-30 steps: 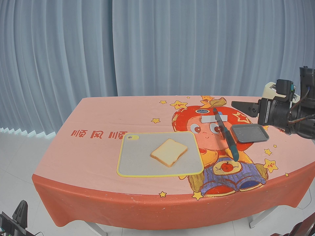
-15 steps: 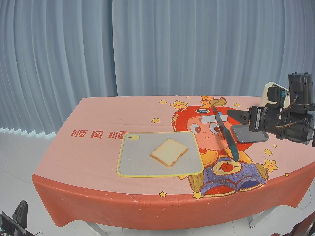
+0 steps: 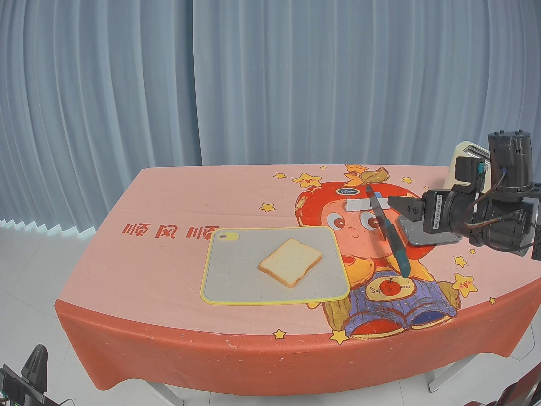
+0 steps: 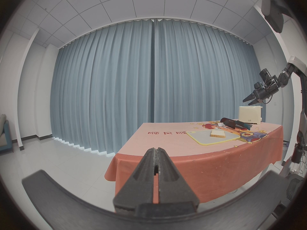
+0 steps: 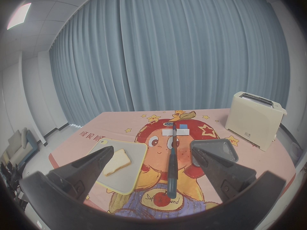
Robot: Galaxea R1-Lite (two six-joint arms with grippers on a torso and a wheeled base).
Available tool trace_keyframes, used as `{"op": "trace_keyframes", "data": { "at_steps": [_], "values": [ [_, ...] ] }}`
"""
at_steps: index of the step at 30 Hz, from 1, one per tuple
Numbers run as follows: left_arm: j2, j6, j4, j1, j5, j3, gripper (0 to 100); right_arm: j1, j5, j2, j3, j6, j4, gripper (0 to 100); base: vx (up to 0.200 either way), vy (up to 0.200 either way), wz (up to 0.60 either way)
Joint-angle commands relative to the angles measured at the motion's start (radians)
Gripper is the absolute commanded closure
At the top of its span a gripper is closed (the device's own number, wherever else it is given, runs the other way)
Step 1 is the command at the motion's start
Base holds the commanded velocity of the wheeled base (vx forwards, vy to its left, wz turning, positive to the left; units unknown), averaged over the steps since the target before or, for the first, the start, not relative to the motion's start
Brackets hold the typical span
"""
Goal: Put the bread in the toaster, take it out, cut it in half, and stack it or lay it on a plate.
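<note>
A slice of bread [image 3: 290, 261] lies flat on the grey, yellow-rimmed cutting board [image 3: 236, 277]. To its right a knife [image 3: 389, 233] with a teal handle lies on the tablecloth. A grey plate [image 3: 417, 233] sits beside the knife, partly hidden by my right gripper [image 3: 397, 205], which hovers open above it with nothing held. The cream toaster [image 3: 466, 156] stands behind that arm. In the right wrist view the open gripper [image 5: 152, 150] faces the bread [image 5: 116, 162], knife [image 5: 172, 163], plate [image 5: 214, 149] and toaster [image 5: 255, 118]. My left gripper [image 4: 156, 154] is shut, low and well off the table's left side.
The orange cartoon tablecloth [image 3: 169, 210] covers a table with a rounded front edge. The cloth left of and behind the board is bare. A blue curtain [image 3: 253, 69] hangs behind the table.
My right arm has moved left and lower, from the table's right edge to above the grey plate, now covering part of it. Bread, board and knife have not moved.
</note>
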Motion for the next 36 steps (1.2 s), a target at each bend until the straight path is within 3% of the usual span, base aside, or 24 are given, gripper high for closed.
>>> {"op": "trace_keyframes", "data": {
  "at_steps": [1,24,36],
  "values": [
    [-0.004,0.0,0.0,0.0,0.001,0.018,100,0.006,-0.007,0.003,0.001,0.0,0.0,0,0.0,0.0,0.0],
    [-0.004,0.0,0.0,0.0,0.001,0.018,100,0.034,-0.055,0.029,0.005,0.004,0.0,0,0.0,0.0,0.0],
    [-0.004,0.0,0.0,0.0,0.0,0.018,100,0.005,-0.085,0.118,0.024,0.006,-0.001,0,0.0,0.0,0.0]
  ]
}}
